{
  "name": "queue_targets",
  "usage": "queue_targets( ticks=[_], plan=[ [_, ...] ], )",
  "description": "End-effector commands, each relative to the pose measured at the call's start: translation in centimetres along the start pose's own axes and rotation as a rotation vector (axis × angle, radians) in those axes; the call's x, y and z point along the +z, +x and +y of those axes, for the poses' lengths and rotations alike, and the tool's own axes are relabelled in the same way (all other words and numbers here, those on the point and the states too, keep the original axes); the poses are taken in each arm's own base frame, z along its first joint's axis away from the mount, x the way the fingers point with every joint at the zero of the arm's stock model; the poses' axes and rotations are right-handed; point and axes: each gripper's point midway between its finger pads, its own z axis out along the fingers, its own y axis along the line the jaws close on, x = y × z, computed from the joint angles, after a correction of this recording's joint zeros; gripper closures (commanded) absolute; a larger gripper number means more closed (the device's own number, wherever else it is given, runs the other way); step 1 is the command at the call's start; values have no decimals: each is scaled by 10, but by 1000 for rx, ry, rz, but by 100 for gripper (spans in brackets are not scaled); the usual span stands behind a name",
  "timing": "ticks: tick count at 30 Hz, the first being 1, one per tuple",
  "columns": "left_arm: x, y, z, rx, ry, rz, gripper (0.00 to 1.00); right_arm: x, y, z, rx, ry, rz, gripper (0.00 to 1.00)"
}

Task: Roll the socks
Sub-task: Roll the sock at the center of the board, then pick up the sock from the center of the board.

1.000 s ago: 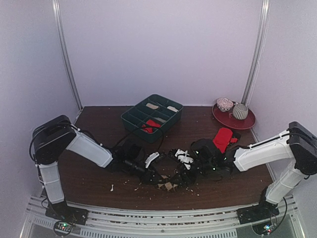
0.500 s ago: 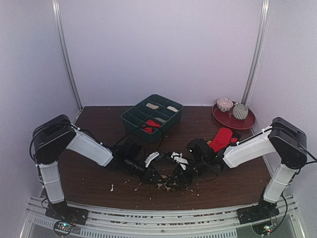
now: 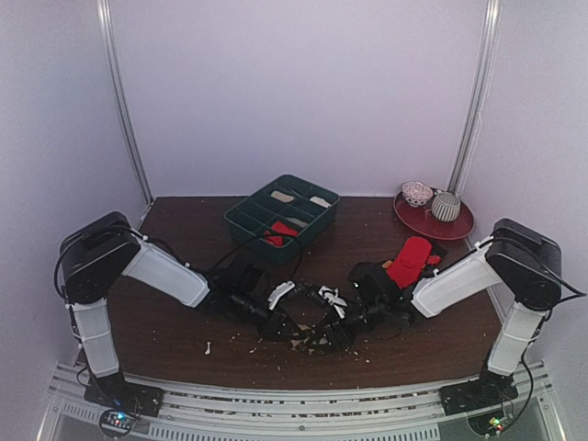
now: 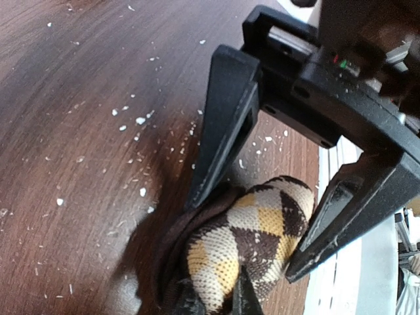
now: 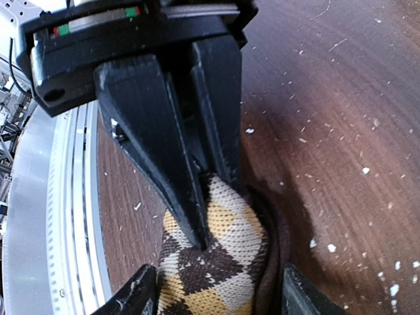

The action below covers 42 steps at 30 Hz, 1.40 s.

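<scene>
Toward the front of the tabletop (image 3: 165, 340), the right pincer is pinching the argyle sock (image 5: 210, 262) at its bunched end, apparently anchoring it, while the left pincer is standing spread astride it, likely readying to roll.

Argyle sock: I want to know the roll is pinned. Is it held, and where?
Right jaws pinch the sock at its bunched argyle end; left jaws straddle it, grip unclear.
</scene>
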Motion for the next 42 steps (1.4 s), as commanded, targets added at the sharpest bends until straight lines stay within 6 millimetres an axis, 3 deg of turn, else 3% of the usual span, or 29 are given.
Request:
queue_targets(
  ticks=[1, 8, 15, 19, 26, 30, 36, 42],
  plan=[
    [-2, 107, 48, -178, -234, 306, 100, 6, 50, 10, 121, -38, 139, 37],
    [-2, 103, 49, -169, -241, 293, 100, -16, 39, -29, 196, 260, 171, 30],
    [0, 97, 49, -157, -238, 284, 100, -40, -14, -8, 164, 224, -9, 18],
    [0, 97, 49, -150, -240, 287, 100, -42, -28, -3, 189, 182, -53, 12],
    [1, 99, 52, -151, -243, 299, 100, -16, -3, -10, 251, 111, -31, 10],
    [1, 99, 52, -146, -245, 307, 100, -7, 1, -11, 289, 69, -56, 11],
    [2, 100, 53, -145, -249, 315, 100, 2, 16, 7, 315, 5, -21, 18],
    [3, 100, 54, -145, -249, 315, 100, 3, 28, 14, 335, -11, 4, 34]
  ],
)
